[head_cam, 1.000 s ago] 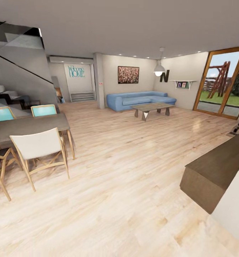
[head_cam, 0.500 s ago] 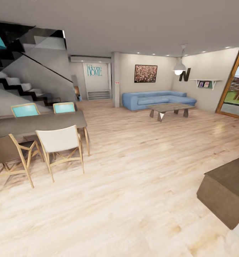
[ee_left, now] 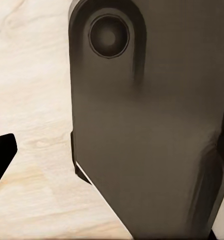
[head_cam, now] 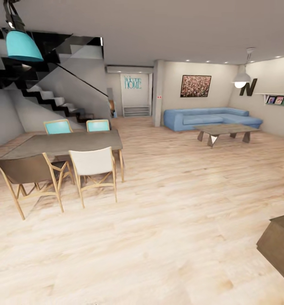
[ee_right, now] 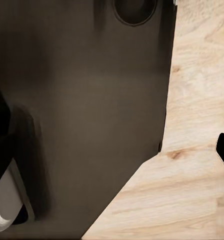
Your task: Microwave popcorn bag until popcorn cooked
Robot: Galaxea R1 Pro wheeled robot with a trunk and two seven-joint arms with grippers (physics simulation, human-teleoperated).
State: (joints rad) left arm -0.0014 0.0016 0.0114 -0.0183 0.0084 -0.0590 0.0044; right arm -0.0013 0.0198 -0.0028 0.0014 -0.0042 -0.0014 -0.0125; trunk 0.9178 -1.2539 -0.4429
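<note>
Living room: dining table [head_cam: 65, 142] with chairs [head_cam: 93, 167], blue sofa [head_cam: 210, 117], wooden floor [head_cam: 159, 220]. Wrist views show dark robot body [ee_left: 152, 130]; tool state apparently indeterminable.

Pale wood plank floor [head_cam: 159, 220], dining table [head_cam: 65, 142] with four chairs at left, blue sofa [head_cam: 210, 117] and low coffee table [head_cam: 224, 130] far right, dark cabinet [head_cam: 282, 248] near right

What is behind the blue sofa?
Behind the sofa stands a pale wall with a framed picture hanging above it. To the side, a pendant lamp hangs beside a big letter N. The floor behind it is hidden.
</note>
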